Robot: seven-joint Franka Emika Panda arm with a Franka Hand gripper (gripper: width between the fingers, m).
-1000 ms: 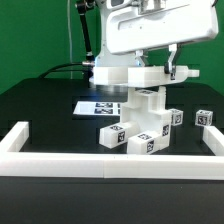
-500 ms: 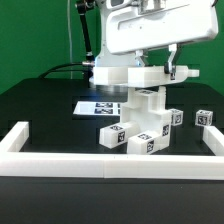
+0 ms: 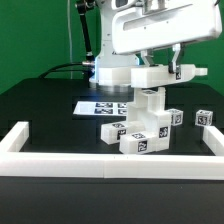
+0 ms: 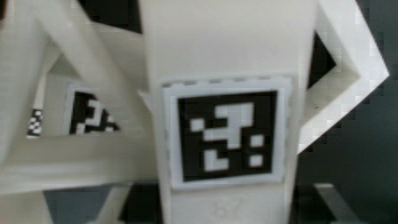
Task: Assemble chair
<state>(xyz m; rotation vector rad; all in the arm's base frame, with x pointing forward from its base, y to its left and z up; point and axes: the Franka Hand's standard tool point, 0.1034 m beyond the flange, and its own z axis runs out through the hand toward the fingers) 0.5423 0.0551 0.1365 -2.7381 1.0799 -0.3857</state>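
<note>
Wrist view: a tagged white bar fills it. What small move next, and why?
Probably a small level turn: the gripper is shut on the tagged bar, which sits atop the partly built chair; whether it is fully seated cannot be told.

Matte white chair [image 3: 148,122] parts w/ b&w printed tags [image 4: 222,135], glossy white arm [image 3: 150,30], matte black table [image 3: 40,112]

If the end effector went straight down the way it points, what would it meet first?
Likely the upright chair stack directly beneath. The end effector is shut on a tagged white bar, so that bar would press onto the stack first, though depth is unclear.
</note>
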